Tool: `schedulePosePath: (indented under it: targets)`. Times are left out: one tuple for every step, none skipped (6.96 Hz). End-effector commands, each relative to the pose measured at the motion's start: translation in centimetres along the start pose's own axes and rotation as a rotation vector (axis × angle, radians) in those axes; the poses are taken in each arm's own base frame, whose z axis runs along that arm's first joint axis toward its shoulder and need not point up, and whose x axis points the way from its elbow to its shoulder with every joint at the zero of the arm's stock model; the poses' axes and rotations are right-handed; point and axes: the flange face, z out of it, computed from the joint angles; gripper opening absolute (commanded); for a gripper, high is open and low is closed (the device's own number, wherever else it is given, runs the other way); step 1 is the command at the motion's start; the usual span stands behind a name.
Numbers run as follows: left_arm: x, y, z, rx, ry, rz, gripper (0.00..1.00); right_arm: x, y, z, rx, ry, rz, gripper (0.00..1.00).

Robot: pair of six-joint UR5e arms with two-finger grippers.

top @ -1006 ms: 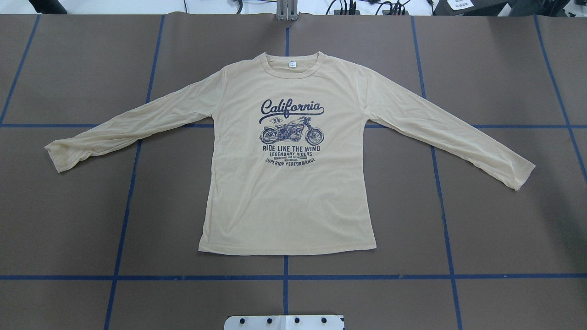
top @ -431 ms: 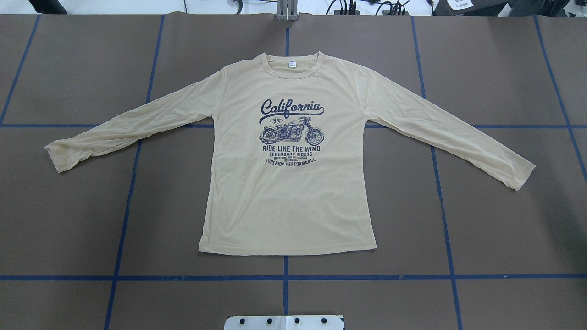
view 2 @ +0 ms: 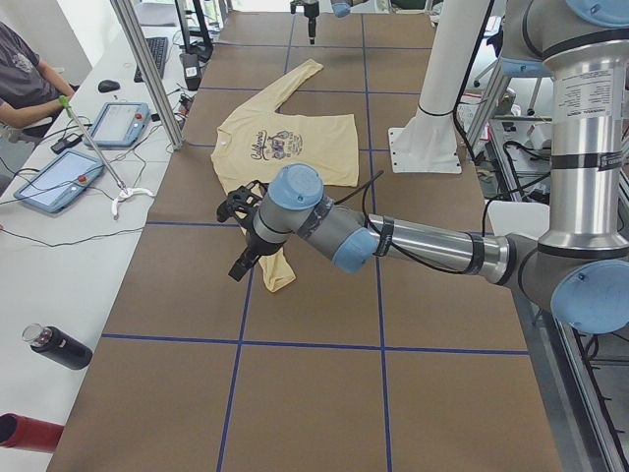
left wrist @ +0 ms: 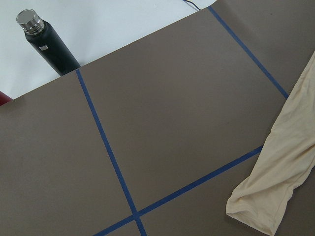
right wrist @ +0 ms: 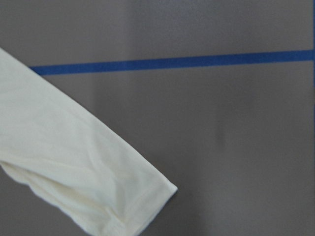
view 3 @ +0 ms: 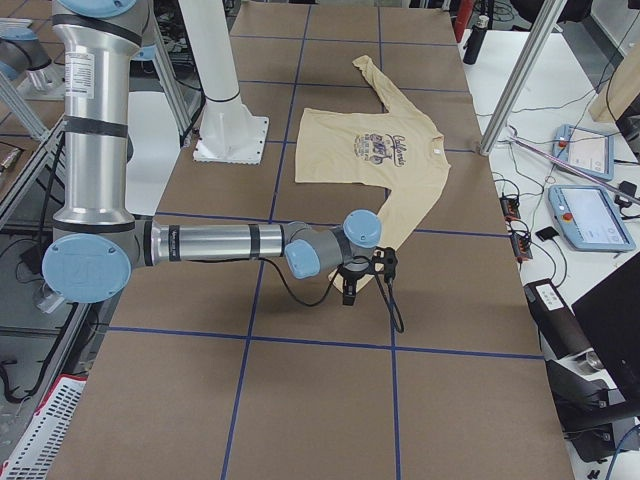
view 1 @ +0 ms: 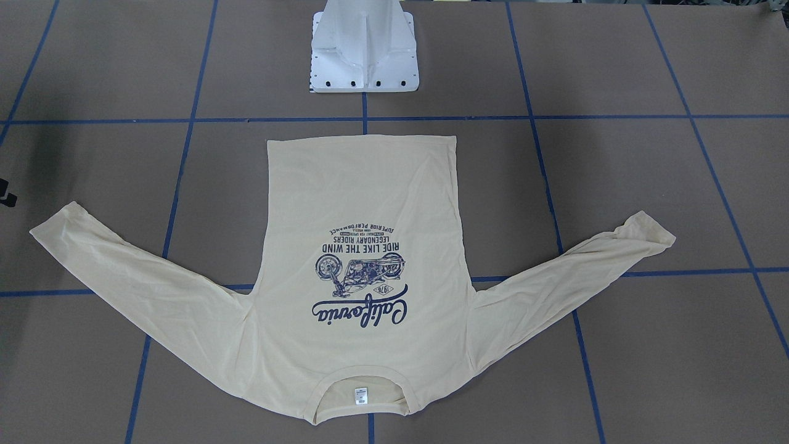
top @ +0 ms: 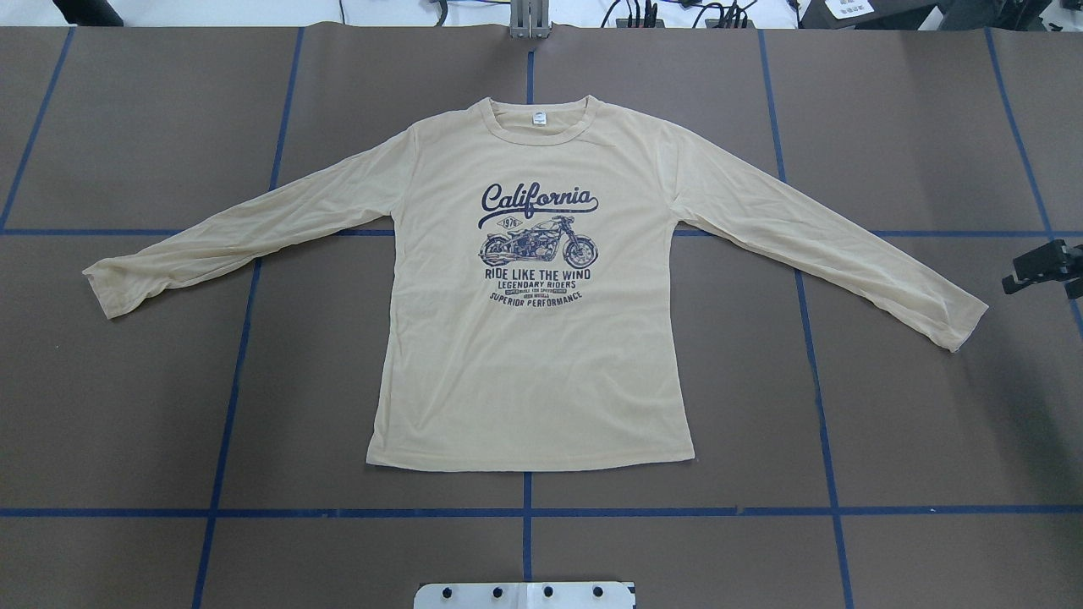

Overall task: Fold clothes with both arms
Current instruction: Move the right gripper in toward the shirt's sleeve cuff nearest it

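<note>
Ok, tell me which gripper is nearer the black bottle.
Left. The left gripper hangs near a sleeve cuff at the table end with the black bottle; the right gripper is at the far end.

The long-sleeved T-shirt (top: 533, 372) is pale cream-yellow, plain except for a navy print (top: 538, 245) on the chest: a script "California", a motorcycle and lines of block lettering. Its neck label (top: 538, 120) is white. The table (top: 931, 406) is matt brown, crossed by a grid of blue tape lines (top: 338, 512). The left arm (view 2: 432, 246) and right arm (view 3: 210, 243) are grey metal with light-blue joint caps and black cables. The pedestal base (view 1: 363, 49) is white. The bottle (left wrist: 49, 44) is black with a silver cap.
</note>
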Motion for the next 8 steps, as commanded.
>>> schedulePosePath:
  targets:
    - [0.1,0.0,0.0,0.000,0.008,0.000,1.00,-1.6,-2.9,3.6,0.038,-0.036,0.112,0.93]
    - [0.1,0.0,0.0,-0.001,0.008,-0.001,1.00,-1.6,-2.6,4.1,0.029,-0.032,0.110,0.92]
    - [0.1,0.0,0.0,-0.001,0.006,-0.003,1.00,-1.3,-2.2,4.4,0.020,-0.033,0.111,0.92]
    - [0.0,0.1,0.1,-0.003,0.006,-0.005,1.00,-1.1,-1.7,4.9,0.008,-0.030,0.111,0.92]
    - [0.0,0.1,0.1,-0.003,0.006,-0.005,1.00,-0.8,-1.0,5.6,-0.007,-0.022,0.110,0.92]
    - [-0.2,0.2,0.3,-0.007,0.006,-0.008,1.00,-0.6,-0.7,5.9,-0.015,-0.018,0.114,0.92]
    - [-0.2,0.2,0.2,-0.006,0.006,-0.007,1.00,-0.4,-0.5,6.4,-0.025,-0.014,0.121,0.81]
    - [-0.2,0.2,0.2,-0.006,0.005,-0.007,1.00,-0.4,-0.5,6.5,-0.031,-0.013,0.139,0.44]
